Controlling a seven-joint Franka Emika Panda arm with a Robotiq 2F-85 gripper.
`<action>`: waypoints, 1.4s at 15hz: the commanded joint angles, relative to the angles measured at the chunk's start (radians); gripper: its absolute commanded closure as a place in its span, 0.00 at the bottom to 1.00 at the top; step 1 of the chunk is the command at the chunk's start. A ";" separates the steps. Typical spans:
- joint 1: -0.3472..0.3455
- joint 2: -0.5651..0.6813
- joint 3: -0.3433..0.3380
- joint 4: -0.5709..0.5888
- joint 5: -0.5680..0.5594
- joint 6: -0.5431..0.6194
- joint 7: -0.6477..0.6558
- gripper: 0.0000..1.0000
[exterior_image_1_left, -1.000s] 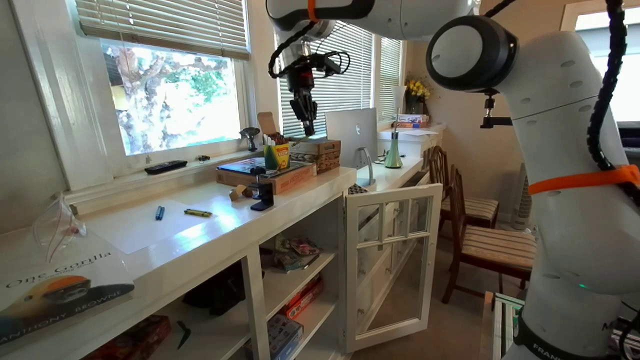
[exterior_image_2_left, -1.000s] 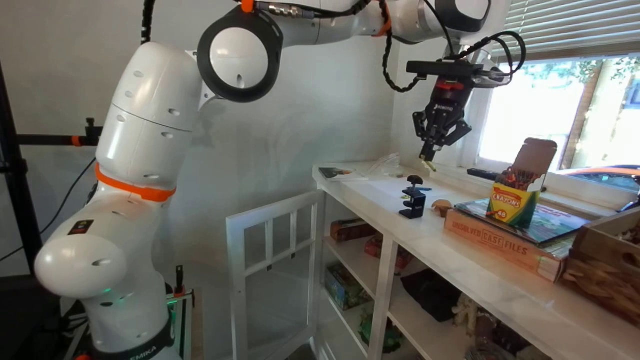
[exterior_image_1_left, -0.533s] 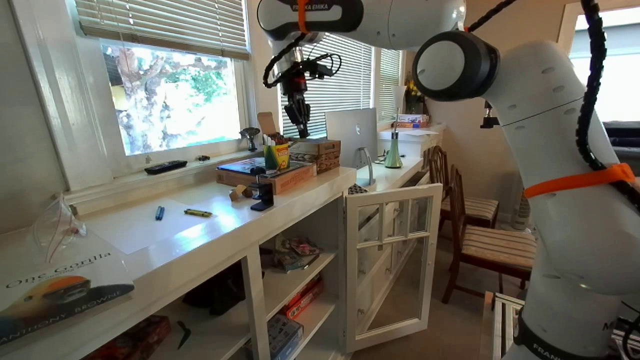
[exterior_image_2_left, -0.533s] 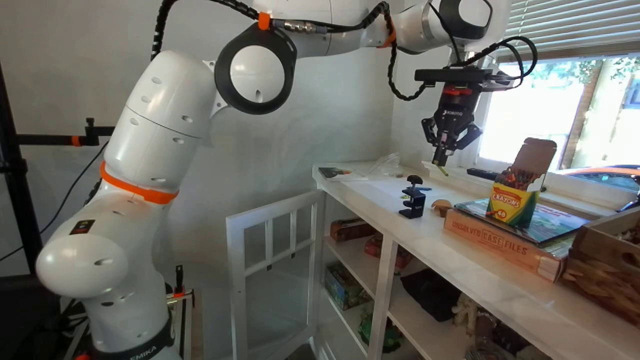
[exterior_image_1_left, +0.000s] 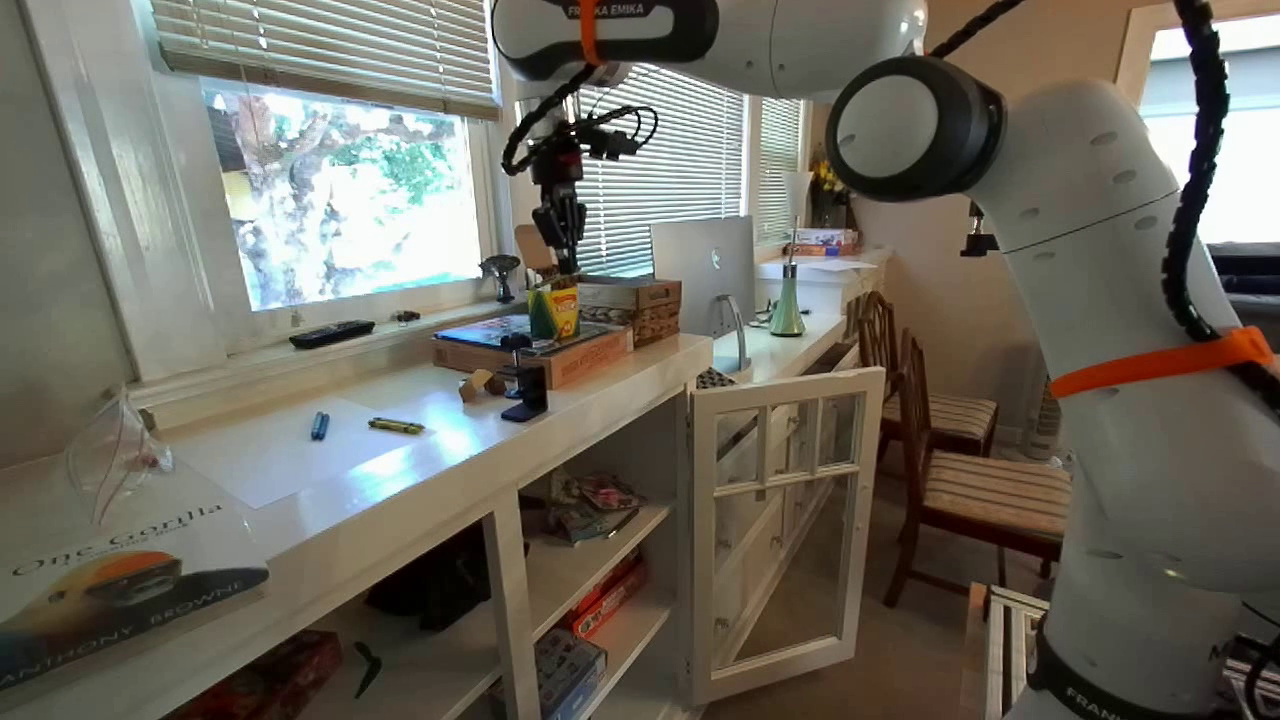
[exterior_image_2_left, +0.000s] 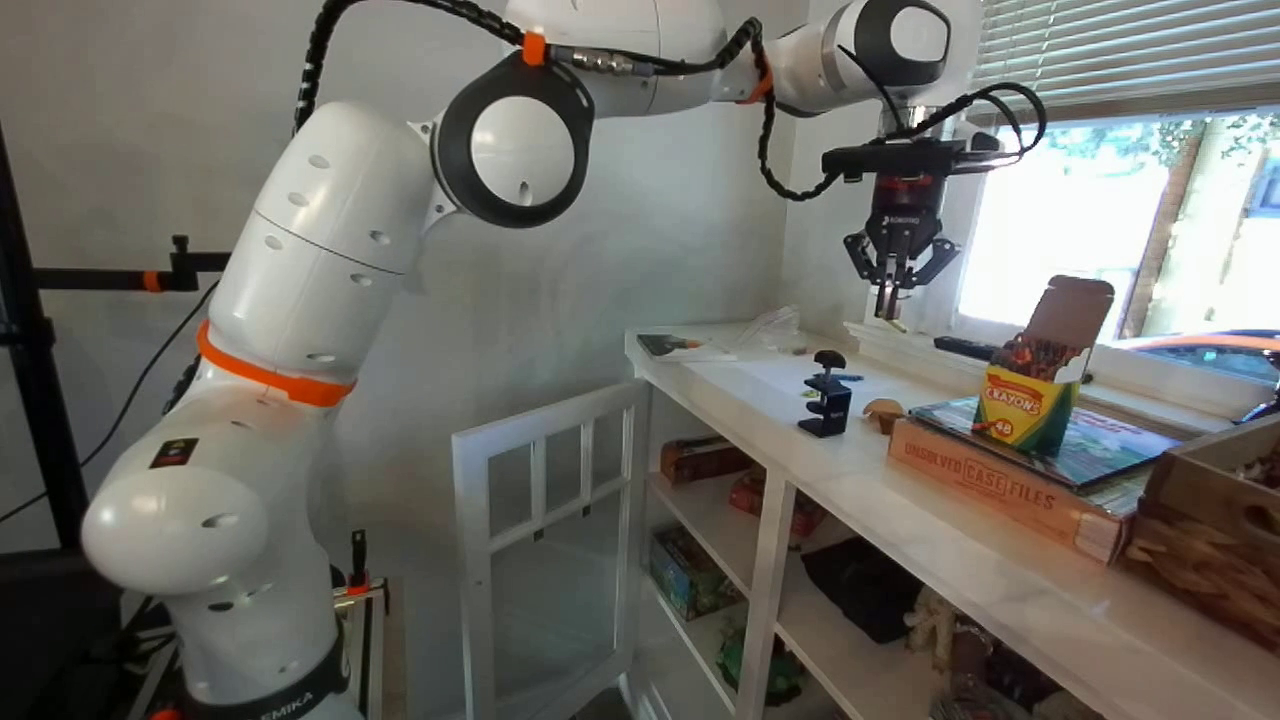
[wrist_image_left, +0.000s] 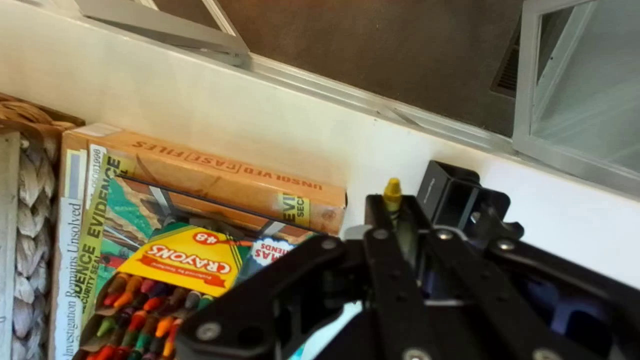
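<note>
My gripper (wrist_image_left: 394, 206) is shut on a yellow crayon (wrist_image_left: 392, 188), whose tip sticks out past the fingertips in the wrist view. In an exterior view the gripper (exterior_image_2_left: 887, 302) points down, in the air above the white counter, and the crayon's end (exterior_image_2_left: 897, 325) shows below it. In an exterior view the gripper (exterior_image_1_left: 566, 262) appears in front of the open crayon box. That yellow-green box (exterior_image_2_left: 1022, 408), full of crayons, stands upright on a book and the Unsolved Case Files box (exterior_image_2_left: 985, 480). In the wrist view the crayon box (wrist_image_left: 186, 256) is left of the fingers.
A black clamp (exterior_image_2_left: 828, 398) stands on the counter near its front edge, beside a brown cardboard piece (exterior_image_2_left: 883, 413). A blue crayon (exterior_image_1_left: 319, 426) and yellow-green crayons (exterior_image_1_left: 396, 426) lie on white paper. A woven basket (exterior_image_2_left: 1215, 540) adjoins the game box. A cabinet door (exterior_image_1_left: 785, 540) hangs open.
My gripper has moved leftward in an exterior view and turned from tilted to nearly upright. It holds the crayon throughout. The crayon box and the counter items have not moved.
</note>
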 joint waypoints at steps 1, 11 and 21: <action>-0.008 -0.043 0.015 -0.083 0.074 0.074 0.059 0.97; -0.003 -0.129 0.018 -0.228 0.216 0.079 0.119 0.97; 0.039 -0.201 0.084 -0.409 0.200 0.163 0.022 0.97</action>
